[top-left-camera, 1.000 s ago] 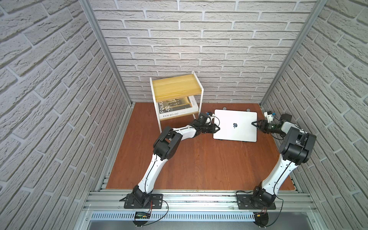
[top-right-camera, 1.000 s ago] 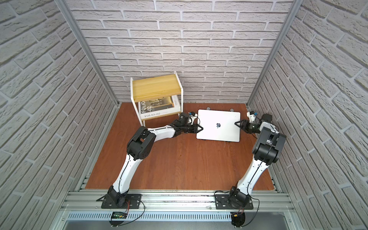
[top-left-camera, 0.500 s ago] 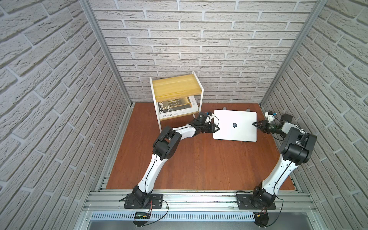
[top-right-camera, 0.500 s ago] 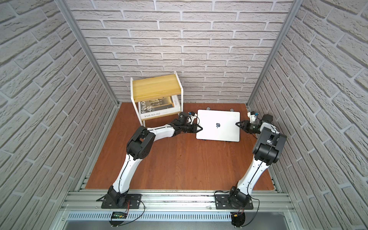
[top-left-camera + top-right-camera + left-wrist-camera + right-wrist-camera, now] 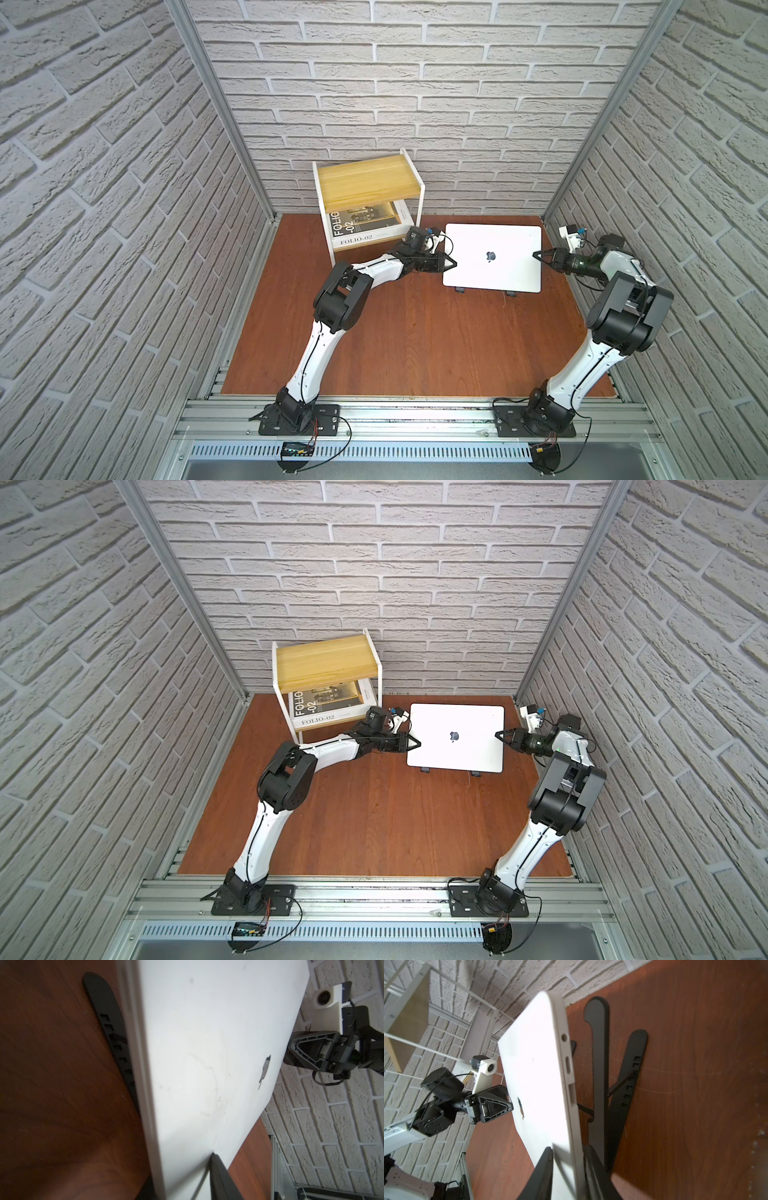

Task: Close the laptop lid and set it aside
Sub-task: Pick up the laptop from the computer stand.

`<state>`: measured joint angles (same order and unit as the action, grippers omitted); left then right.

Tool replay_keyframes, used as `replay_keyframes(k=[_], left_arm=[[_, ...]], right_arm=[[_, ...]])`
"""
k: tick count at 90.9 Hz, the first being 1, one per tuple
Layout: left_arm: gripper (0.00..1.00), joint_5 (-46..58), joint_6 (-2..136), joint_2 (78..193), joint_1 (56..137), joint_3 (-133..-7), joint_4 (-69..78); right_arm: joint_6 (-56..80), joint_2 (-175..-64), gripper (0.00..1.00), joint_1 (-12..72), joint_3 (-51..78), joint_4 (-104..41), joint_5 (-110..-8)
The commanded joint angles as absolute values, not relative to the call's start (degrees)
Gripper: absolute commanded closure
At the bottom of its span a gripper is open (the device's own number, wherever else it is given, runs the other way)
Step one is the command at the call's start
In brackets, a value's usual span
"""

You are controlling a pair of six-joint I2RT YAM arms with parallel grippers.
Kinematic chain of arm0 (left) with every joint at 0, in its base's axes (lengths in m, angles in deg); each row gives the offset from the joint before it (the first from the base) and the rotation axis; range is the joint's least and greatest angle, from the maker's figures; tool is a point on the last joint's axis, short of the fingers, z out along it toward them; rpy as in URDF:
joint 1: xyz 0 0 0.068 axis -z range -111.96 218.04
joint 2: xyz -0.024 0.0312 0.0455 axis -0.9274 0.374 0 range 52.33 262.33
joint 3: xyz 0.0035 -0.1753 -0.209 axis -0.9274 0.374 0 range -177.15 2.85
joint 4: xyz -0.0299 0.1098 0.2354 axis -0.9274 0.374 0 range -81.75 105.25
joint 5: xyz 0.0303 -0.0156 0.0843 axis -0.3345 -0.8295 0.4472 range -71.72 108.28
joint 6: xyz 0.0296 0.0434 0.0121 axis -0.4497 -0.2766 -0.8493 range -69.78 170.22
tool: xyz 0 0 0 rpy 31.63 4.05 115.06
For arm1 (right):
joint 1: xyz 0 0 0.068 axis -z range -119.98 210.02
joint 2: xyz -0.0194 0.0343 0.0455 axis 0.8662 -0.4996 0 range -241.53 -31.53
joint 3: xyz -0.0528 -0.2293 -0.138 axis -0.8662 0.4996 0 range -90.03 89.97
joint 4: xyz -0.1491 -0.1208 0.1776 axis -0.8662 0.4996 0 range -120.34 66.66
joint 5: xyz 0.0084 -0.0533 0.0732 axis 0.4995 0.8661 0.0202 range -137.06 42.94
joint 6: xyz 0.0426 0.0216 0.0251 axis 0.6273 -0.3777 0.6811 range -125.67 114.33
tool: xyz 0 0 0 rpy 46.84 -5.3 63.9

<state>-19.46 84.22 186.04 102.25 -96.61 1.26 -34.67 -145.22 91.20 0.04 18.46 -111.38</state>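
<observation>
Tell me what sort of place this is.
Probably a robot lab cell staged as a home desk: brick-pattern panels in an aluminium frame, two robot arms bolted to a rail, and a laptop on a wooden tabletop.

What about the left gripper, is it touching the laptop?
Touching. In the left wrist view the left gripper has a finger pressed on the laptop lid with no gap.
</observation>
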Motion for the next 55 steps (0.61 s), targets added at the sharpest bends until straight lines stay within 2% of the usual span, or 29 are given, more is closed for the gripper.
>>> replay_keyframes(k=[1, 12, 35, 47, 55], left_arm=[[0.77, -11.4, 84.2, 183.7, 104.5, -96.3, 3.2], [0.77, -11.0, 83.9, 182.7, 104.5, -95.2, 3.2], [0.79, -10.7, 82.7, 181.6, 105.3, -96.6, 5.3], [0.81, -10.0, 82.1, 179.9, 105.7, -97.2, 7.6], [0.81, -9.5, 82.1, 178.1, 105.8, -96.2, 8.4]], right_arm=[[-71.5, -147.1, 0.72, 88.0, -9.4, 69.4, -139.2], [-72.4, -150.5, 0.72, 87.5, -11.1, 70.4, -139.3], [-74.5, -148.5, 0.71, 86.1, -7.8, 70.6, -139.3], [-73.5, -146.4, 0.77, 85.5, -6.2, 70.5, -139.3], [-71.0, -145.4, 0.88, 85.5, -5.5, 70.6, -139.3]])
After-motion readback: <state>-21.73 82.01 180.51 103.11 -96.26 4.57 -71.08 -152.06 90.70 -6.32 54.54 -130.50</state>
